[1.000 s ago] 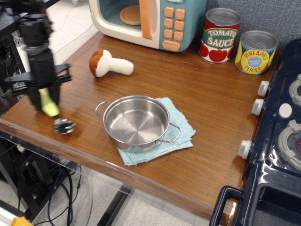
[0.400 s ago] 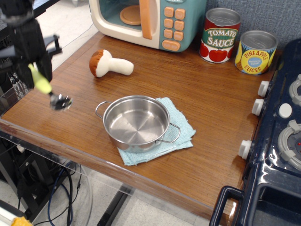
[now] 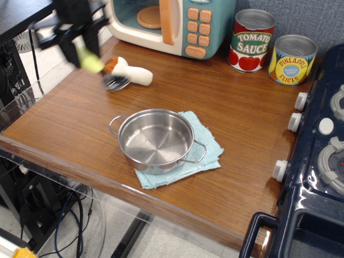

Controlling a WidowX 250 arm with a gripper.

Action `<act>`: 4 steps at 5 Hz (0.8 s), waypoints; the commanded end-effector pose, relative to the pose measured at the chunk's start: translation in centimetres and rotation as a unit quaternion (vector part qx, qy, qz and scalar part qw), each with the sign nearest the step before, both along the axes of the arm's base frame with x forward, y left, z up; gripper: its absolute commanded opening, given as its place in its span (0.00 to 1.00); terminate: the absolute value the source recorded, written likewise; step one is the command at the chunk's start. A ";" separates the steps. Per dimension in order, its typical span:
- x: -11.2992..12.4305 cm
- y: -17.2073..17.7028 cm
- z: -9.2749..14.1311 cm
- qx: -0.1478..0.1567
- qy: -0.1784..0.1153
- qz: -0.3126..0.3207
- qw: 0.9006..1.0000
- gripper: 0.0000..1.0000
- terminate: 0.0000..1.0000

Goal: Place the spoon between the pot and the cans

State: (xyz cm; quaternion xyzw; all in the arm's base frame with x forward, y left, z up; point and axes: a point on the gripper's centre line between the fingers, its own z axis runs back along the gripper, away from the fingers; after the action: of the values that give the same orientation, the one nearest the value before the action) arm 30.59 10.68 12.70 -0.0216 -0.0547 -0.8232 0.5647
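Observation:
My gripper (image 3: pixel 79 42) is at the upper left, blurred, shut on the yellow-green handle of the spoon (image 3: pixel 91 60). The spoon hangs in the air, tilted, its metal bowl (image 3: pixel 115 81) in front of the plush mushroom. The steel pot (image 3: pixel 156 140) stands on a blue cloth in the middle of the counter, to the right of and nearer than the spoon. The Tomato Sauce can (image 3: pixel 251 41) and the Pineapple Slices can (image 3: pixel 291 59) stand at the back right, far from the gripper.
A brown-capped plush mushroom (image 3: pixel 132 74) lies at the back left. A toy microwave (image 3: pixel 172 24) stands behind it. The blue cloth (image 3: pixel 203 155) lies under the pot. A dark toy stove (image 3: pixel 317 140) with knobs borders the counter on the right.
My gripper has lifted the spoon off the counter's front left and carried it up and to the right, to in front of the mushroom.

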 end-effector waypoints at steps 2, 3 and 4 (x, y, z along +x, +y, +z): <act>8.4 -10.9 -1.6 0.007 -0.019 -0.056 0.998 0.00 0.00; 9.5 -13.3 -4.5 0.004 -0.009 -0.086 0.996 0.00 0.00; 10.6 -14.2 -6.9 0.013 0.004 -0.092 0.996 0.00 0.00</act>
State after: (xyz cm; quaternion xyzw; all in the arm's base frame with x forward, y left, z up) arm 40.97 -3.63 3.32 -0.0488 -0.0226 -0.8710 0.4883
